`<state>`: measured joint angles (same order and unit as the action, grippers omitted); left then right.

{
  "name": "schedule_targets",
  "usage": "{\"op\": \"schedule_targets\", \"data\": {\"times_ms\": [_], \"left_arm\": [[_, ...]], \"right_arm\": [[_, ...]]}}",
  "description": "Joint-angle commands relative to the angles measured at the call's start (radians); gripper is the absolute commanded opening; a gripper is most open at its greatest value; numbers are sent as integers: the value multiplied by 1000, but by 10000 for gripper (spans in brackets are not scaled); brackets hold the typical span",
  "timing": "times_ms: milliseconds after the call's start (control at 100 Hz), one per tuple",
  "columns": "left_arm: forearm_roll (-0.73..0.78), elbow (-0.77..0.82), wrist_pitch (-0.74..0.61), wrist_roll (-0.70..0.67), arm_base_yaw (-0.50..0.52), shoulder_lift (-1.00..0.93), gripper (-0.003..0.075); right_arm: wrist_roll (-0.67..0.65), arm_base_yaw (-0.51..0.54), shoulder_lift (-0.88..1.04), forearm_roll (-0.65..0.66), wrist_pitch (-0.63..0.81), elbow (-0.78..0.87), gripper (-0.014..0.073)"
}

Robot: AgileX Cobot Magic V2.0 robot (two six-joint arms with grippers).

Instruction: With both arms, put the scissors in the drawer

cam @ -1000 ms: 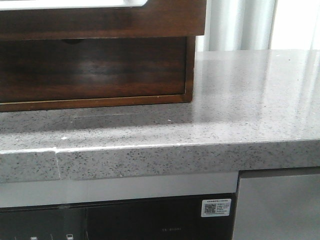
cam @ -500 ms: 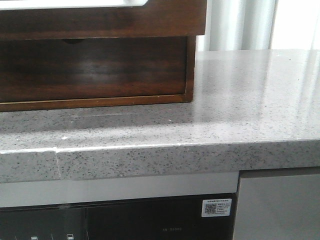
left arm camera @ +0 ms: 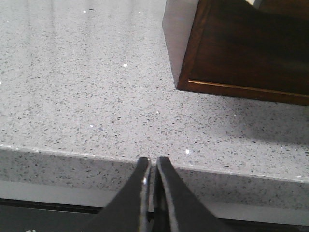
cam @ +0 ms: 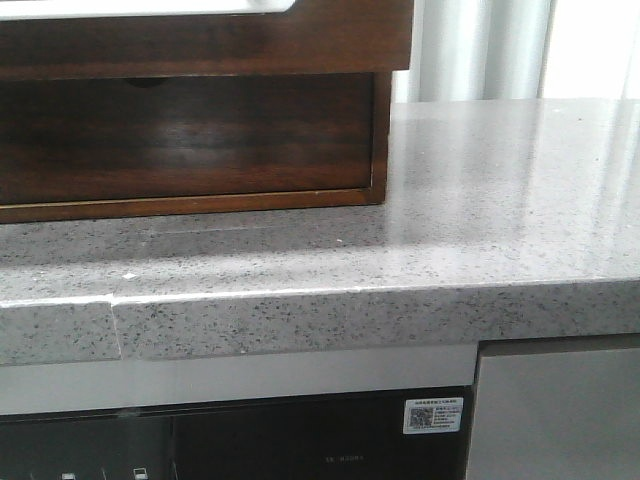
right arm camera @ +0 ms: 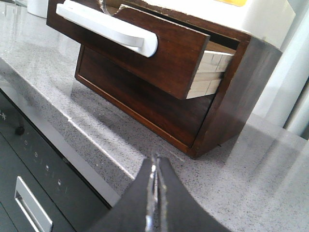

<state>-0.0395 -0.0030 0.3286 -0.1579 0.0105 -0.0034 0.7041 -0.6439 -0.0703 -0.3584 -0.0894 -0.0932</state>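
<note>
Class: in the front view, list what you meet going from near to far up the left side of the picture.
Dark appliance panel → grey strip → speckled stone counter → lower drawer front → pulled-out drawer.

A speckled grey stone countertop (cam: 480, 200) with a thick, polished front edge carries a dark brown wooden drawer cabinet (cam: 200, 140) on its far left side; the cabinet's upper drawer (right arm camera: 145, 43) stands pulled out above the counter.
</note>
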Motion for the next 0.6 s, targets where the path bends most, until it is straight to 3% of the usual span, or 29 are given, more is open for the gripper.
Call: {"op": "schedule_targets", "data": {"times_ms": [0,240,310,500,590], "left_arm": [[-15,19,-38,-10,2,-35,-20],[-15,19,-38,-10,2,-35,-20],[-15,19,-38,-10,2,-35,-20],[-15,19,-38,-10,2,-35,-20],[-15,19,-38,-10,2,-35,-20]], "right_arm": [[0,1,-8,-6,89,-27,-66],[-2,5,-8,-6,133,-27,-66],[-61,20,-8,21,147,-27,-66],[-588,136,-8,405,149,-27,-66],[-704,219,-8,456,149,-27,-66]]}}
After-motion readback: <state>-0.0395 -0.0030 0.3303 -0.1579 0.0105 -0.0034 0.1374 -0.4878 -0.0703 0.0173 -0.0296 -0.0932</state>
